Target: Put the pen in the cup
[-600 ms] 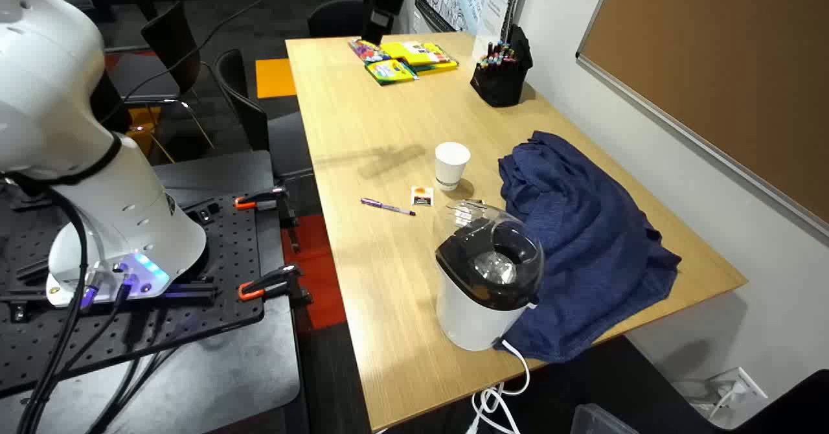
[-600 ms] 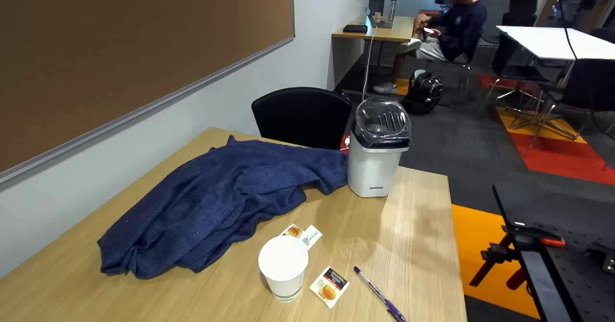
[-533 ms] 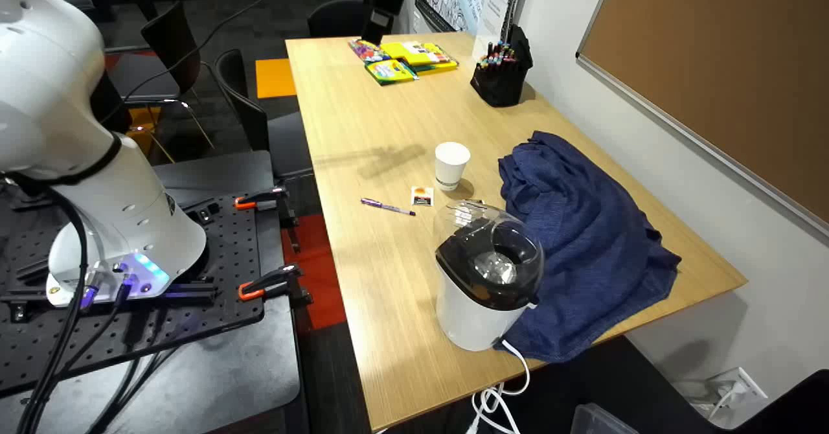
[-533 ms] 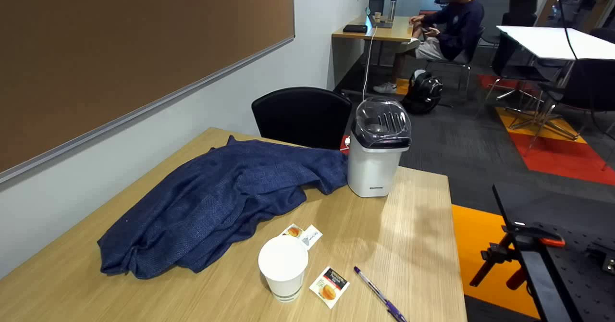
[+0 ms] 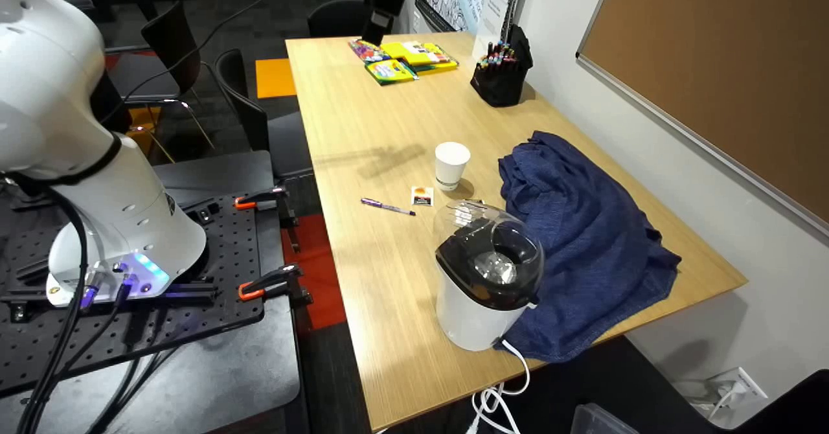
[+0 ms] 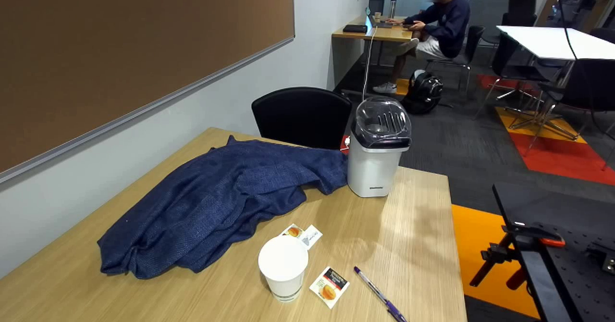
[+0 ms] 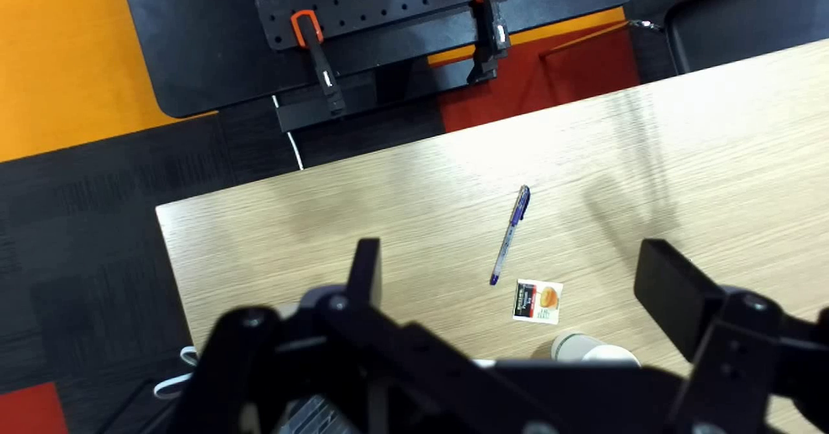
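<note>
In the wrist view the jaws stand wide apart above the tabletop [image 7: 421,194]. The purple pen [image 7: 509,234] lies flat there, apart from the upright white cup [image 6: 285,276], and a small printed packet [image 6: 330,286] lies between the two. In both exterior views a crumpled dark blue cloth [image 6: 226,202] lies just beside a white appliance [image 6: 375,170].
</note>
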`<act>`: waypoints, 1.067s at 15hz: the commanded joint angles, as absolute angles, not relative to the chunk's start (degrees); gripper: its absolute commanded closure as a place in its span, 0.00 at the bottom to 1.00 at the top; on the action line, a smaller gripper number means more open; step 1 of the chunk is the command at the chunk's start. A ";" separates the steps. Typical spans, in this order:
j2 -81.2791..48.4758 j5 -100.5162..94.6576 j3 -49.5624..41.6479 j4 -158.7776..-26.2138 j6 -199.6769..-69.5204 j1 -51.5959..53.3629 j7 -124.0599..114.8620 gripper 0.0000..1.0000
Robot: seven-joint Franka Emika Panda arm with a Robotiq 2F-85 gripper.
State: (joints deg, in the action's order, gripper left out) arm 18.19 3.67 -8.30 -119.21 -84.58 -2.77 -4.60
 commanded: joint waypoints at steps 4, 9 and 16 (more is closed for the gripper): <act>18.56 9.18 -5.60 -124.60 -91.22 -3.38 -8.00 0.00; 17.67 12.90 -2.40 -129.81 -98.47 -2.90 -14.47 0.00; 14.87 19.02 2.91 -138.63 -119.92 -0.88 -23.45 0.00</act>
